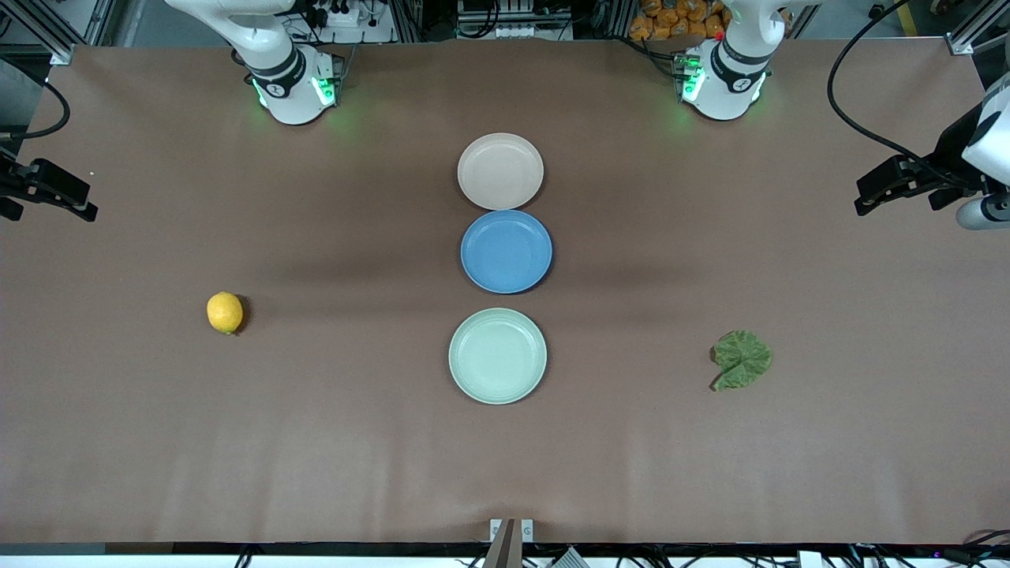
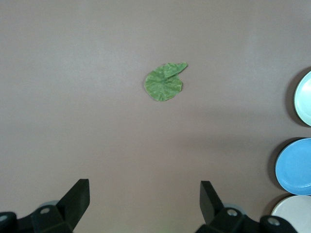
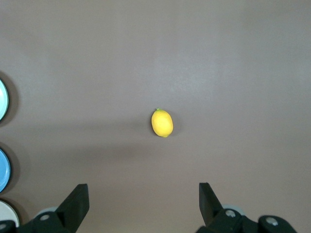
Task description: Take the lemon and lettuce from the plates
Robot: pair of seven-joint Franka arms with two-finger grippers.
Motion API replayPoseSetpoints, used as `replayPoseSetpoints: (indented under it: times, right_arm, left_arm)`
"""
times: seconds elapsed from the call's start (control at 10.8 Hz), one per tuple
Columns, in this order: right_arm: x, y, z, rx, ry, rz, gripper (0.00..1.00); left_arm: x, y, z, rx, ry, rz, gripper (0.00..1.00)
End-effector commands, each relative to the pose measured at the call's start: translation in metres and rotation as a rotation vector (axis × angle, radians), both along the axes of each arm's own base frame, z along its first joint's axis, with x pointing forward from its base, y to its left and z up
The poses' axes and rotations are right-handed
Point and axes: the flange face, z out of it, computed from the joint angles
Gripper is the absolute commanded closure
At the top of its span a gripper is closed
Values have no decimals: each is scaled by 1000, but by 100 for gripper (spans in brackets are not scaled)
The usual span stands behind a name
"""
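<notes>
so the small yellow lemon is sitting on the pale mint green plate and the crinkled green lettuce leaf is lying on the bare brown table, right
Not quite. The small oval yellow lemon is not on the round pale mint green plate; it lies on the bare brown table, toward the right arm's end, apart from all three plates. The front view shows this. The crinkled dark green lettuce leaf does lie on the bare table.

No text, label, brand, number or sign can be read anywhere in these views. The three plates, the lemon, the lettuce and the brown table cover are all plain. There may be small dark marks on the collars at the arms' bases, but they are too small to make out as letters or figures.
</notes>
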Motion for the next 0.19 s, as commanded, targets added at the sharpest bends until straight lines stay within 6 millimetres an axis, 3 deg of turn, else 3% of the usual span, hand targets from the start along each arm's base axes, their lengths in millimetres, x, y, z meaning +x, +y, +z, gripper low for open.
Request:
replayPoseSetpoints:
  times: [0.0, 0.09]
  right_arm:
    - [0, -2, 5, -6, 2, -22, 0]
    - [0, -2, 5, -6, 4, -22, 0]
  left_arm:
    - [-1, -1, 2, -16, -9, 0, 0]
    - [-1, -1, 2, -18, -9, -1, 0]
